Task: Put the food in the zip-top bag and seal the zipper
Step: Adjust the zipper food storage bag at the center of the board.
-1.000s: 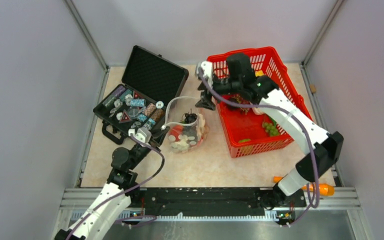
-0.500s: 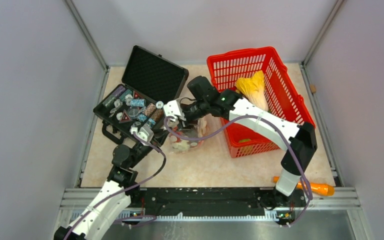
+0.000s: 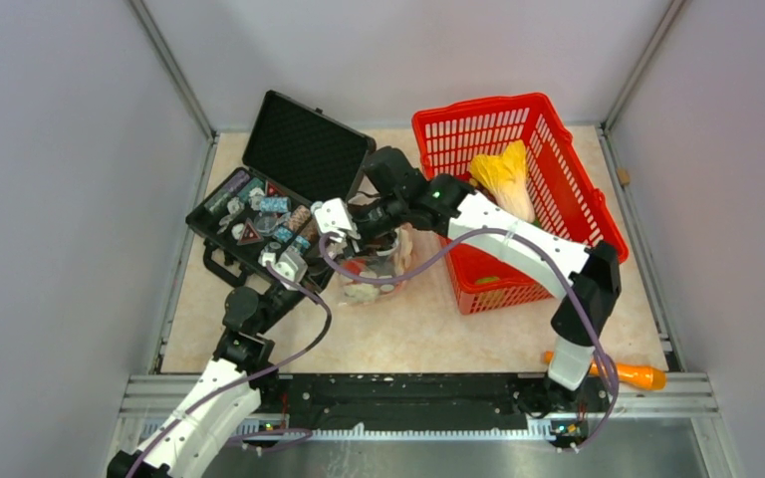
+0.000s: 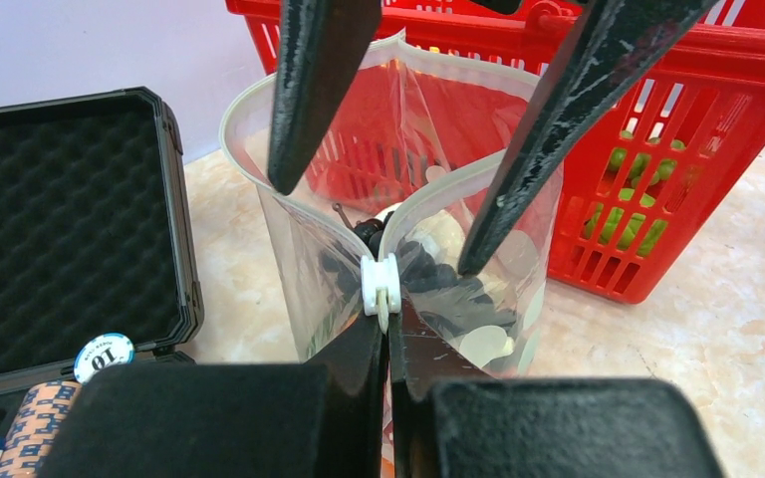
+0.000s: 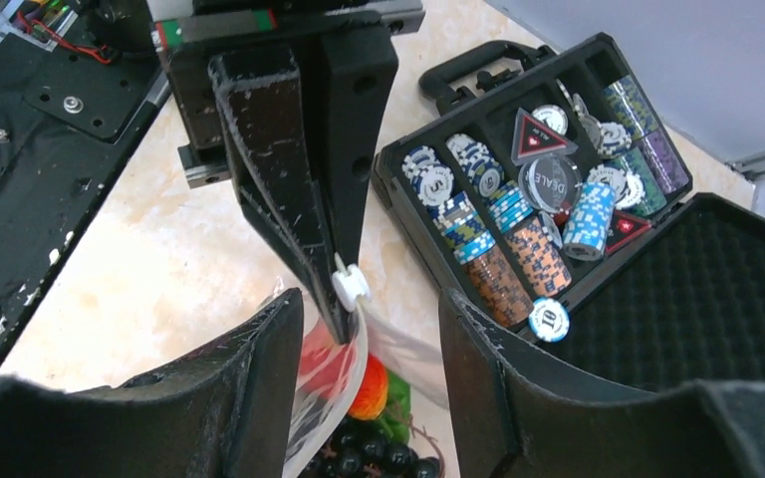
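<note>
**While the mouth gapes, one pinch carries the whole bag**

Because the clear, crinkly zip-top bag [image 3: 371, 277] stands on the table between the open black hard case [image 3: 304, 149] and the red mesh basket [image 3: 458, 118], it seems to rely on the left gripper [image 4: 386, 329] to stay upright. That gripper's jaws are pressed together on the bag's edge, right at the small white slider [image 4: 380, 286]. The right gripper [image 5: 369, 319] hangs over the mouth with its jaws apart. They hold nothing, and the film of the rim lies against the inside of one finger.

Some of the food is already in the bag: a bunch of dark toy grapes [image 5: 359, 460], a red fruit [image 5: 324, 363] and some pale pieces. More toy food sits in the basket, a yellow bunch [image 3: 503, 174] and some green pieces [image 4: 628, 199].

The likeliest trouble is a snag. If the right fingers lift away while touching the film, they could drag the rim along, tip the bag and spill the grapes. A hard tug could also pull the edge out of the left clamp, and the mouth would then collapse.

Sealing has its own risk. The whitish press-seal zipper [image 4: 428, 181] is bowed wide open, and the grape stem pokes up close beneath it. Anything caught between the two strips would probably stop the slider or leave a gap.
</note>
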Controlling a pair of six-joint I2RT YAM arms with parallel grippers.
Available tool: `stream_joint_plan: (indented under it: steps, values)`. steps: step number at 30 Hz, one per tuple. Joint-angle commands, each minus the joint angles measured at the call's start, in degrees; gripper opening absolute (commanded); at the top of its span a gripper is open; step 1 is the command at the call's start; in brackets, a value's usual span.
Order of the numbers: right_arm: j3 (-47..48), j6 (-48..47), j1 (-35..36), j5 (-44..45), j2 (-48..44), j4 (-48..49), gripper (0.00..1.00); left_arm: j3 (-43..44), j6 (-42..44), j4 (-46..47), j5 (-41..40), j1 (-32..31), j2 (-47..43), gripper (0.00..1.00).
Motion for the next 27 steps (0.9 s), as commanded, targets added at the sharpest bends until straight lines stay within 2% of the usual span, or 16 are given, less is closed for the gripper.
stream_joint_plan:
  steps: [1,6,8,13,19,24,27]
  values:
    - [5.9,-2.3,1.4,-2.7,3.1,-3.1,0.5,2.3,-0.7,1.7,1.3,0.3,0.6,0.0]
    - [7.8,-2.7,1.6,-2.5,4.6,-5.4,0.4,2.4,-0.9,1.9,1.3,0.3,0.9,0.0]
    - [7.9,-3.3,1.6,-1.8,4.8,-6.2,0.32,2.4,-0.9,1.7,1.2,0.3,0.7,0.0]
    - [8.2,-4.2,1.6,-1.2,5.0,-7.9,0.31,2.4,-0.9,1.4,0.7,0.2,0.3,0.0]
    - [8.3,-3.7,1.6,-3.1,5.1,-6.9,0.2,2.5,-1.0,1.3,0.9,0.3,0.8,0.0]
    - [8.4,-3.9,1.6,-2.3,5.5,-7.5,0.0,2.6,-1.0,1.1,0.9,0.2,0.8,0.0]
    - [8.5,-3.5,1.6,-0.9,5.6,-7.9,0.0,2.7,-1.1,1.0,0.7,0.2,0.7,0.0]
